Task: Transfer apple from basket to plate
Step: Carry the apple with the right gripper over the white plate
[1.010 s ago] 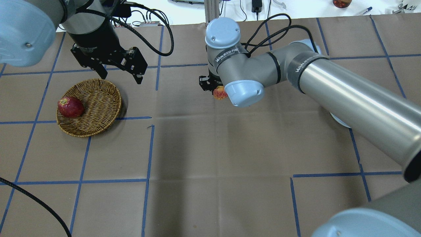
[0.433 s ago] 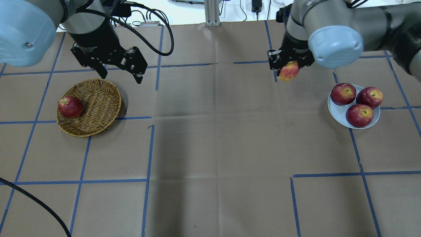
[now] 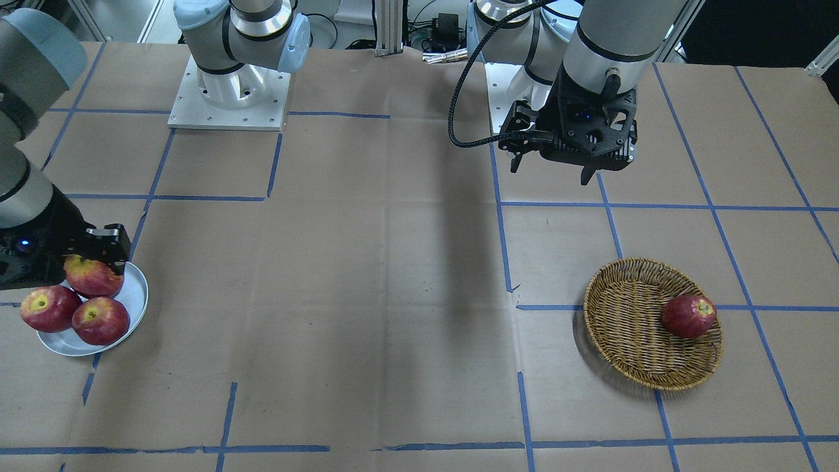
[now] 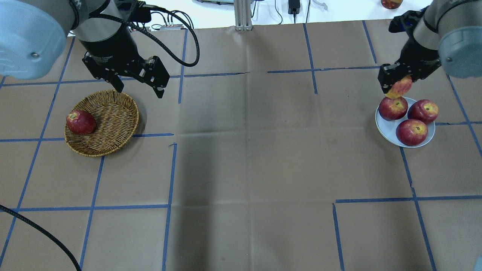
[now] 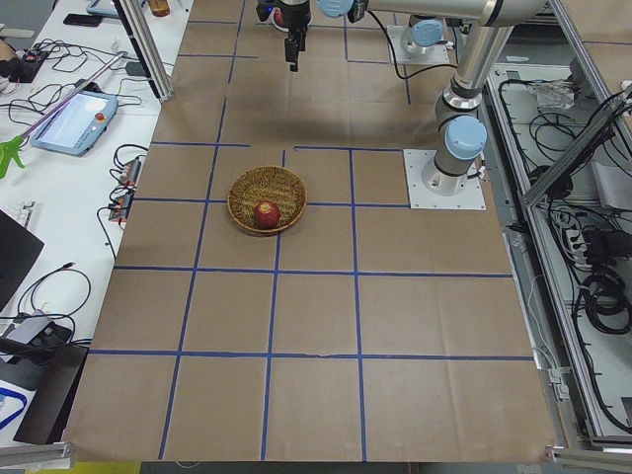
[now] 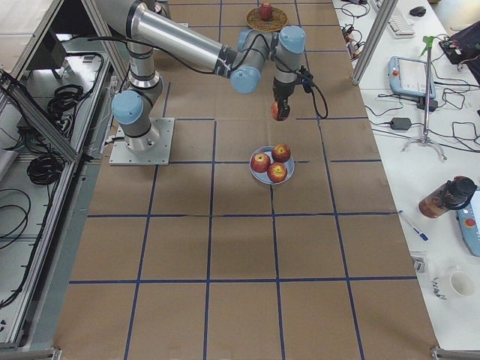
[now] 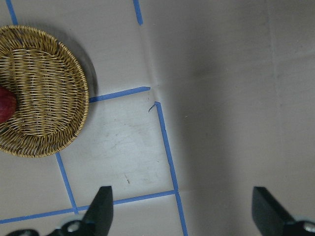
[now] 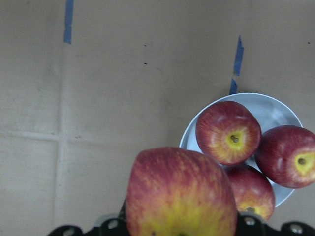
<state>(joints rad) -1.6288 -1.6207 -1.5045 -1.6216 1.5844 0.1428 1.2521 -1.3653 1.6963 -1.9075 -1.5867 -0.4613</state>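
Wicker basket: one dark apple.
Grey plate: three red apples.
Right gripper: clamped on streaked apple.
Left gripper: jaws apart.

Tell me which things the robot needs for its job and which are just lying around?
For the job: yellow-streaked apple, basket, plate.
Just lying around: three dark apples on the plate, red apple in the basket, bottle.

The apple in the right gripper has smooth, shiny skin. The basket by the left gripper is rough woven wicker.
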